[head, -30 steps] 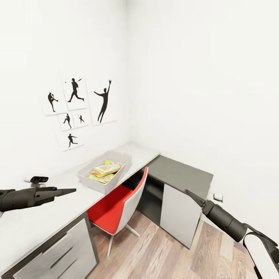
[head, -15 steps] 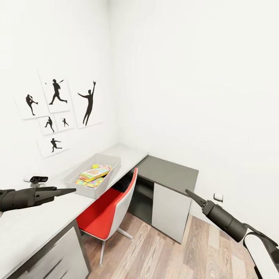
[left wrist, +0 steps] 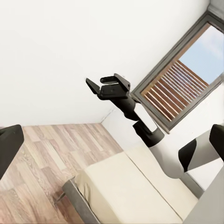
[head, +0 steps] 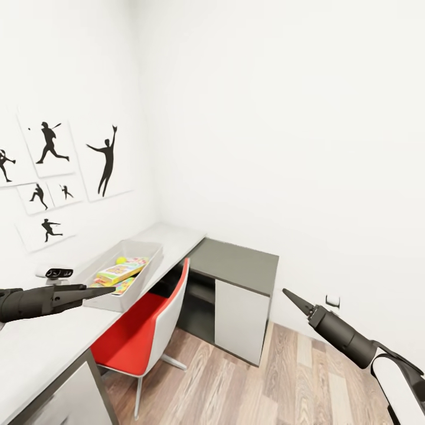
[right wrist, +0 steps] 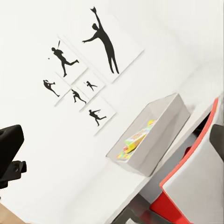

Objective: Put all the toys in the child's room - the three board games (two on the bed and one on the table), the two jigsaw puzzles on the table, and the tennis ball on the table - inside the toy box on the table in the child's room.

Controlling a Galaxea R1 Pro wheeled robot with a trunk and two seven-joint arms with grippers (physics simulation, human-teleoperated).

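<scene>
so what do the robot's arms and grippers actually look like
Both arms are matte black cylinders tapering forward to slim pointed black grippers: the left gripper and the right gripper. The right arm has a white shell section behind its black forearm. The left wrist view shows the right gripper as two short angular black fingers on a black-and-white segmented arm. No cables or markings are visible.

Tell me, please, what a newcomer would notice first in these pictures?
Probably the red chair, pushed in at the long table against the left wall. On the table behind it stands the grey toy box with colourful toys inside, and black sports silhouette pictures hang on the wall above.
</scene>
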